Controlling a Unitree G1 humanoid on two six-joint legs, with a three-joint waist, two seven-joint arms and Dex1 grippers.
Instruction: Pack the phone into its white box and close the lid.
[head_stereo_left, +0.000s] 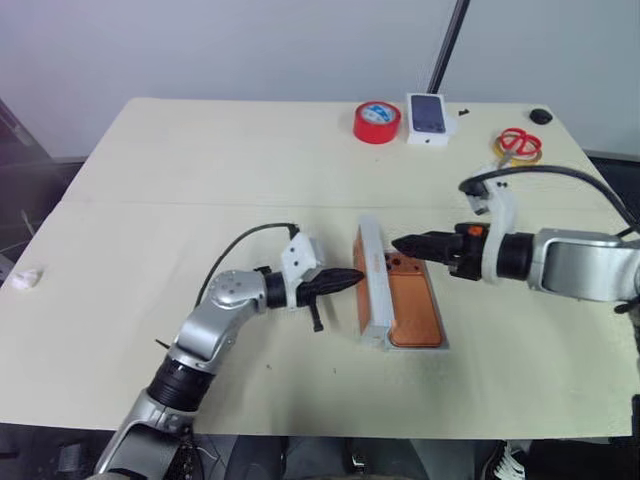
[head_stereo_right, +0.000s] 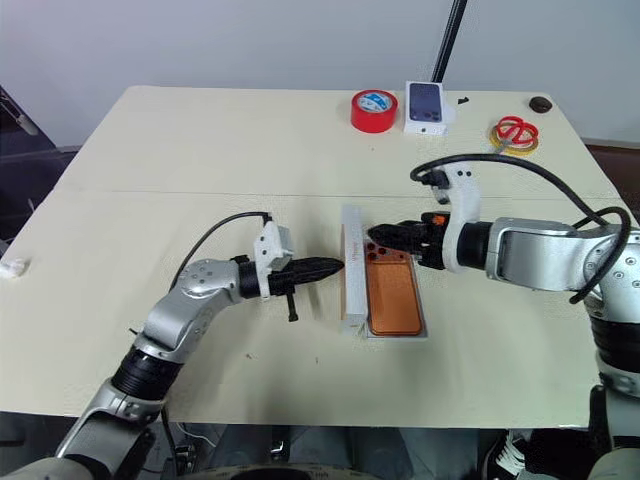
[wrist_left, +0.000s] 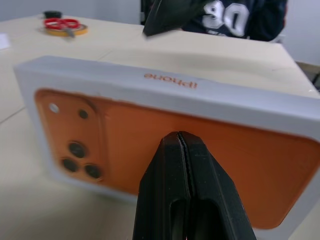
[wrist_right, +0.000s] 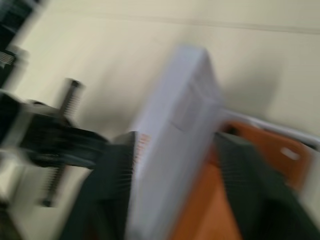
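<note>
Phone (head_stereo_right: 392, 298) lies in box (head_stereo_right: 415, 333) at table centre. Lid (head_stereo_right: 352, 281) stands on edge alongside (not yet closed). Left gripper (head_stereo_right: 335, 266) shut, empty, at lid's face. Right gripper (head_stereo_right: 378, 236) parted, beside lid's top edge. Closing remains.

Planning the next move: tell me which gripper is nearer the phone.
Right. The right gripper hovers at the camera end of the phone, its fingers beside the upright lid. The left gripper is on the lid's far side from the phone.
</note>
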